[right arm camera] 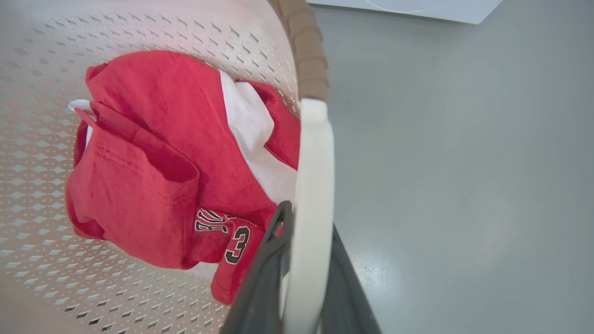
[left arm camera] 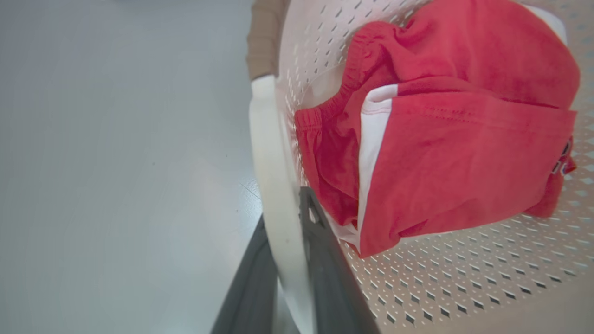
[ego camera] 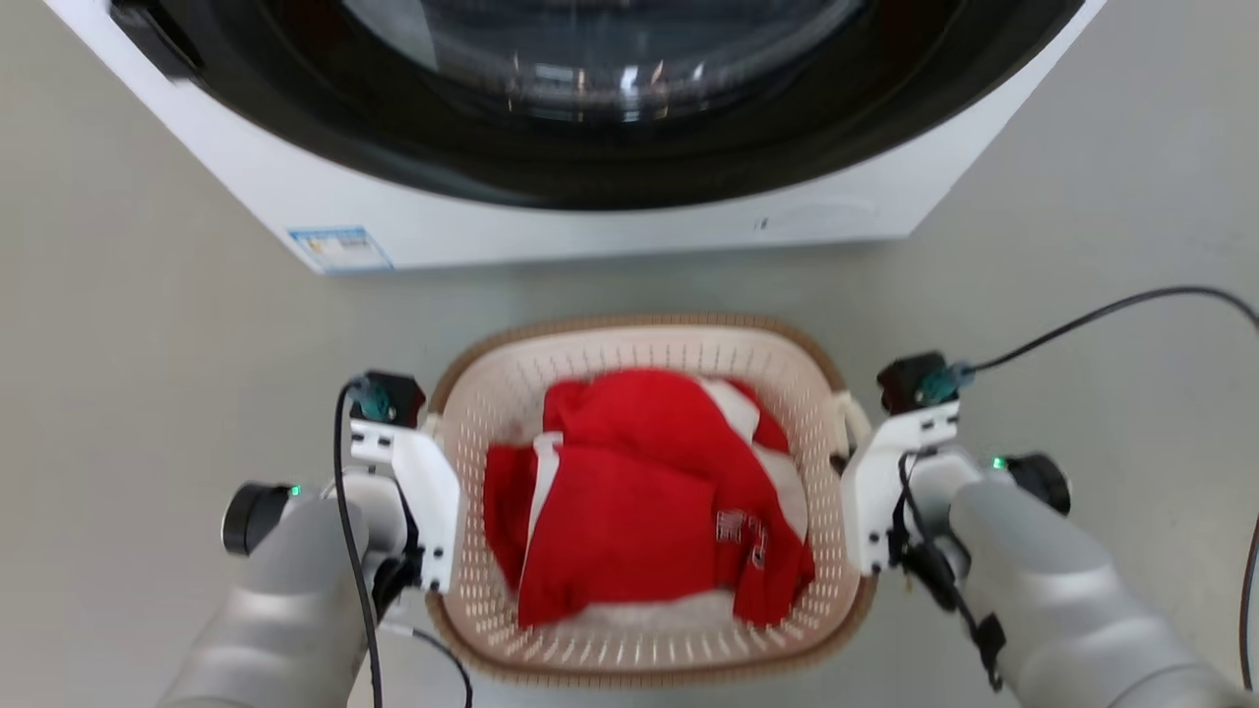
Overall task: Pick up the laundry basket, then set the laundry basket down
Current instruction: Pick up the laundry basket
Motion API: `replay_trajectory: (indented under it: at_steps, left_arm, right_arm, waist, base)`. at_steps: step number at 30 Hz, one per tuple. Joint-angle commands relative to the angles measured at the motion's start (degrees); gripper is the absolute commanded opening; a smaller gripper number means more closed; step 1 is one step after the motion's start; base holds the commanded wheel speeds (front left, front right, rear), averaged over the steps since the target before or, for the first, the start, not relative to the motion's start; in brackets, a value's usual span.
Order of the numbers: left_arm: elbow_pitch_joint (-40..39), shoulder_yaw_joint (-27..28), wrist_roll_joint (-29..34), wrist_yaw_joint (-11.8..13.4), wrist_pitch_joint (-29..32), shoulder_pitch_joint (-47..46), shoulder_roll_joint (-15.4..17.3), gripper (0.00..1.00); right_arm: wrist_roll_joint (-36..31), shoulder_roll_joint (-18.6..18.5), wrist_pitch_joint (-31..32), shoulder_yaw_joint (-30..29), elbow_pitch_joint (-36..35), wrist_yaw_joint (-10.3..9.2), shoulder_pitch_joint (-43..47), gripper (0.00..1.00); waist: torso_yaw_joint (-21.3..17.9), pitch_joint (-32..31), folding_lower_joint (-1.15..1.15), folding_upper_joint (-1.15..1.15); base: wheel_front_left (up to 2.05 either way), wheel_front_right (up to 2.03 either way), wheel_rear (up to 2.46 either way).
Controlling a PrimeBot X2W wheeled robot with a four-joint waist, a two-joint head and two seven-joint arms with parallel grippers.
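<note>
1. The laundry basket (ego camera: 639, 324), holding red clothes (ego camera: 629, 492), lies on the near side of the washer (ego camera: 590, 231); its base is hidden.
2. Left gripper (left arm camera: 284, 211) clamped on its left handle (left arm camera: 271, 153).
3. Right gripper (right arm camera: 310, 218) clamped on its right handle (right arm camera: 314, 157).

forearms (ego camera: 285, 600): silver-grey | wrist brackets (ego camera: 428, 492): white | cables (ego camera: 1180, 288): black | LEDs (ego camera: 294, 489): green | jaws: dark grey

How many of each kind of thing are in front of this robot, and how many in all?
washing machine: 1
laundry basket: 1
heap of red and white clothes: 1 (separate pieces cannot be told)
grippers, the left gripper and the right gripper, each shut on the basket: 2
Total: 5
</note>
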Motion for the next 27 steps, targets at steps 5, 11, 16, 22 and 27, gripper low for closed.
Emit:
replay_trajectory:
  at_steps: [5,11,16,22,27]
  left_arm:
    - [-1.20,-1.02,-1.35,-0.35,2.10,3.15,1.88,0.00]
    - [-2.41,-3.34,-3.10,-0.35,5.01,6.42,2.16,0.00]
    - [-3.18,-4.48,-4.65,-0.35,6.47,8.24,2.33,0.00]
    - [-3.77,-5.75,-6.04,-0.35,8.06,9.87,2.63,0.00]
    - [-3.99,-6.85,-7.24,-0.35,9.01,11.39,2.95,0.00]
  right_arm:
    - [2.66,1.51,1.81,3.95,-2.73,0.70,4.82,0.00]
    - [6.59,0.30,3.50,6.84,-4.13,0.70,7.00,0.00]
    - [8.75,-0.52,4.73,8.98,-4.85,0.70,7.93,0.00]
    - [10.57,-1.03,5.56,11.12,-5.32,0.70,9.03,0.00]
    - [12.36,-1.17,6.41,13.08,-5.75,0.70,10.01,0.00]
  waist:
    - [-1.15,-7.71,0.00,0.00]
    - [-1.69,-13.82,0.00,0.00]
    - [-1.91,-17.52,0.00,0.00]
    - [-2.28,-20.77,0.00,0.00]
    - [-2.94,-23.48,0.00,0.00]
  base:
    - [0.00,0.00,0.00]
    - [0.00,0.00,0.00]
    - [0.00,0.00,0.00]
    - [0.00,0.00,0.00]
    - [0.00,0.00,0.00]
